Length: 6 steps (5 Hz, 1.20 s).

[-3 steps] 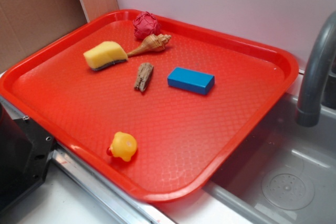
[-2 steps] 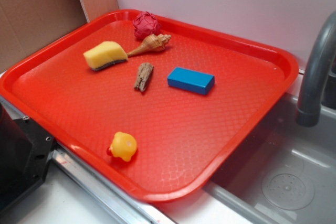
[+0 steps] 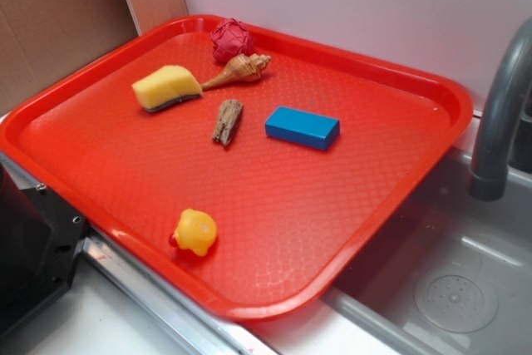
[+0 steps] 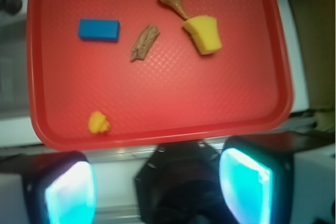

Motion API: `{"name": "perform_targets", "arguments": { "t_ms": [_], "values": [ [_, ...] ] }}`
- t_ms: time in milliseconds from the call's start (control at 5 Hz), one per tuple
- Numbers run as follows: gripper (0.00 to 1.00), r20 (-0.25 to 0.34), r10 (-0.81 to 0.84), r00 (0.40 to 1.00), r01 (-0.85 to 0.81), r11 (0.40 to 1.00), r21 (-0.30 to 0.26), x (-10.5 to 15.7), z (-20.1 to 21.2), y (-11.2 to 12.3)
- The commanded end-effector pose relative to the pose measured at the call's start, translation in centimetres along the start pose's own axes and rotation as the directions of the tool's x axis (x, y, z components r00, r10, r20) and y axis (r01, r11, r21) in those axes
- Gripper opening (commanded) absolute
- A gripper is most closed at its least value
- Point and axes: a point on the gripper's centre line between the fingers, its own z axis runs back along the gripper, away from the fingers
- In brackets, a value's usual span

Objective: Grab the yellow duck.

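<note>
So the yellow duck (image 3: 195,231) is sitting on its own near the front edge of the red tray (image 3: 349,230), well apart from everything else. It's untouched, with its red-orange beak poking out toward the left in the exterior view. In the wrist view the duck (image 4: 98,122) shows up as a small yellow blob near the bottom-left corner of the tray (image 4: 173,108), close to the rim.

The gripper (image 4: 157,190) is spread wide, with its two fingers at the bottom of the wrist view, one on the left (image 4: 68,192) and one on the right (image 4: 247,182), both glowing teal on their inner faces. Nothing is between them. They hang above the counter side of the tray, off past the rim, so nowhere near the duck. In the exterior view only a dark sliver shows at the top-left corner, too little to tell what it is.

Rest of the stuff is bunched toward the far side of the tray: a yellow sponge wedge (image 3: 166,87) with a dark underside, a seashell (image 3: 238,69) just beside it, and a crumpled red ball (image 3: 232,40) right behind the shell, touching or nearly so. A little piece of brown wood (image 3: 227,120) lies in front of the shell, and a blue block (image 3: 302,127) lies flat to its right.

Off to the right there's a grey faucet (image 3: 501,114) over a sink basin (image 3: 449,280), and the tray's corner hangs over the sink.
</note>
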Motion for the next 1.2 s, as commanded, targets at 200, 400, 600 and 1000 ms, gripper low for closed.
{"name": "perform_targets", "arguments": {
  "t_ms": [200, 400, 600, 1000],
  "values": [
    [1.0, 0.004, 0.114, 0.994, -0.113, 0.992, -0.058, 0.0, -4.6, -3.1],
    [1.0, -0.012, 0.089, 0.996, -0.089, 0.994, -0.056, -0.3, -7.0, -4.5],
    [1.0, -0.037, 0.074, 0.997, -0.076, 0.996, -0.056, -0.4, -9.3, -5.5],
    [1.0, -0.074, 0.074, 0.994, -0.074, 0.997, 0.012, -0.3, -14.8, -7.1]
  ]
}}
